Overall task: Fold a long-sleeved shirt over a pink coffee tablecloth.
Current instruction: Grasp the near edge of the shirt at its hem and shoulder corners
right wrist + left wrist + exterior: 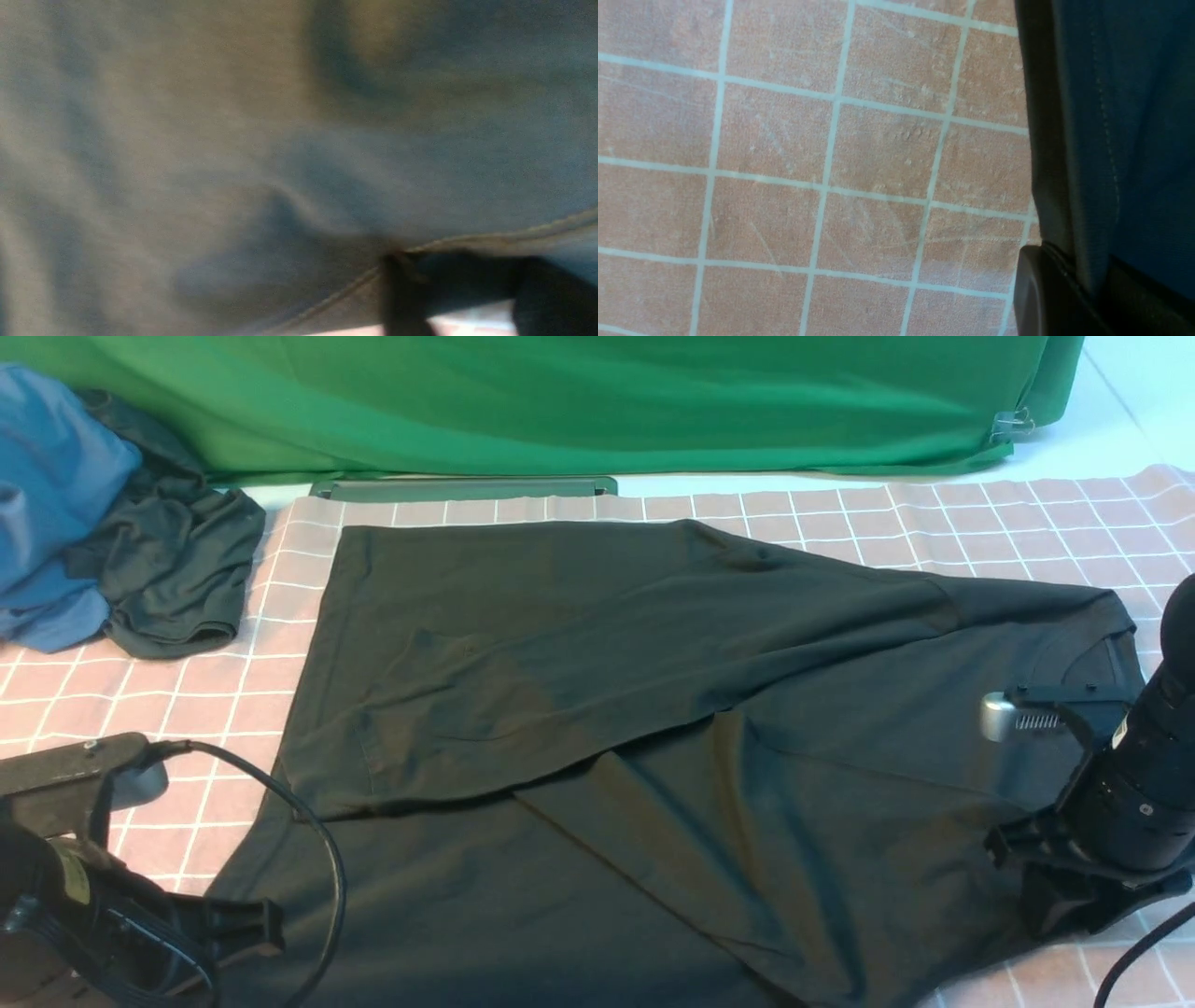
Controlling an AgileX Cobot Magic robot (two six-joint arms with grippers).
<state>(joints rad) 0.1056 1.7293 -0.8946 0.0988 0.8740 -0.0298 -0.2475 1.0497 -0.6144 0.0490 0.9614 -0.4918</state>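
Pink tablecloth (187, 709) spreads wide; the shirt (607, 709) lies across it, partly folded. Near-left, the left gripper (247, 924) is closed, seemingly pinching the hem. Near-right, the right gripper (1018, 784) stands parted, gripping nothing visible. The next fold likely needs both edges gripped and lifted evenly.

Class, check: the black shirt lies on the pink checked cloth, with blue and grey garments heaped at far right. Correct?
No: the front view shows the blue garment and grey garment heaped at far left. The black shirt does lie on the pink cloth.
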